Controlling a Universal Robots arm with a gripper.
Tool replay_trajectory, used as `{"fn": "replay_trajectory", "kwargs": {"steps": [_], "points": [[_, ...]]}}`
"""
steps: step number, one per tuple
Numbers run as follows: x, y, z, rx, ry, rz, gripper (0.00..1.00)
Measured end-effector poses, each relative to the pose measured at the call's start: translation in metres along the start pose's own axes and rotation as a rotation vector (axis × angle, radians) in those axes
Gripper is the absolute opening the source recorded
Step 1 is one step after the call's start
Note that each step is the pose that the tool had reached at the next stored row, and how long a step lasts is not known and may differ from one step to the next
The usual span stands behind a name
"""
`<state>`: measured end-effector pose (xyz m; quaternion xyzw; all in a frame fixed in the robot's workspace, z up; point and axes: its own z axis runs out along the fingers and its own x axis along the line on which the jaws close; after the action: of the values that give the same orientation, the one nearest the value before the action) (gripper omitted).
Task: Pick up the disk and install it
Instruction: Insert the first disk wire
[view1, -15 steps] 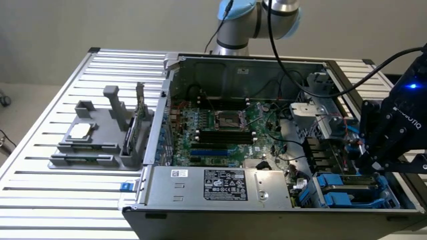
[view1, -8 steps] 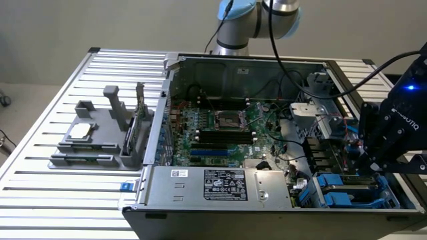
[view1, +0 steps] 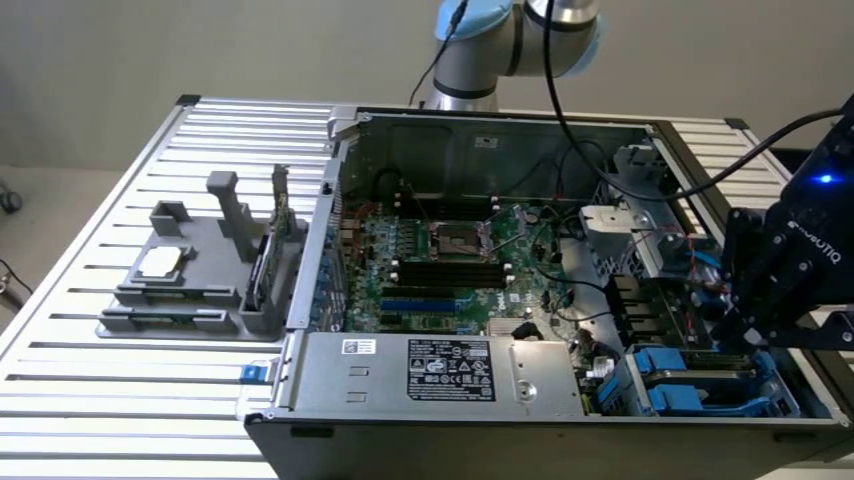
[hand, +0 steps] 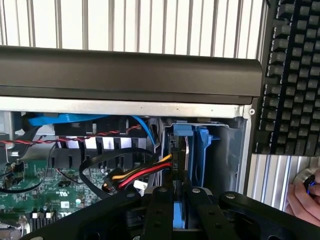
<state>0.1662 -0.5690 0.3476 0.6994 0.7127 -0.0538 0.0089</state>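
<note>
The disk (hand: 199, 150) stands on edge in the drive bay at the corner of the open computer case, its blue carrier and a thin silver edge showing. My gripper (hand: 177, 192) sits right over it, black fingers (hand: 161, 210) close together with a strip of the blue carrier between them. In the exterior view the gripper (view1: 742, 322) hangs over the case's corner at that view's right, just above the blue drive bays (view1: 681, 378). Most of the disk's body is hidden inside the bay.
Red, yellow and black power cables (hand: 142, 172) run to the bay beside the disk. The motherboard (view1: 447, 265) and power-supply box (view1: 447, 368) fill the case. A grey fixture (view1: 187, 285) stands at the exterior view's left. A keyboard (hand: 290, 75) and a person's hand (hand: 305, 197) lie beyond the case wall.
</note>
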Motion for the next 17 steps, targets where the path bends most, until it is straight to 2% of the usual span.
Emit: {"fn": "replay_trajectory", "kwargs": {"steps": [2,5,17], "points": [[0.0001,0.0007,0.001,0.004,-0.0025,0.01,0.16],[0.0001,0.0014,0.0013,0.0076,-0.0092,0.016,0.16],[0.0005,0.0008,0.0051,0.0083,-0.0095,0.016,0.16]]}}
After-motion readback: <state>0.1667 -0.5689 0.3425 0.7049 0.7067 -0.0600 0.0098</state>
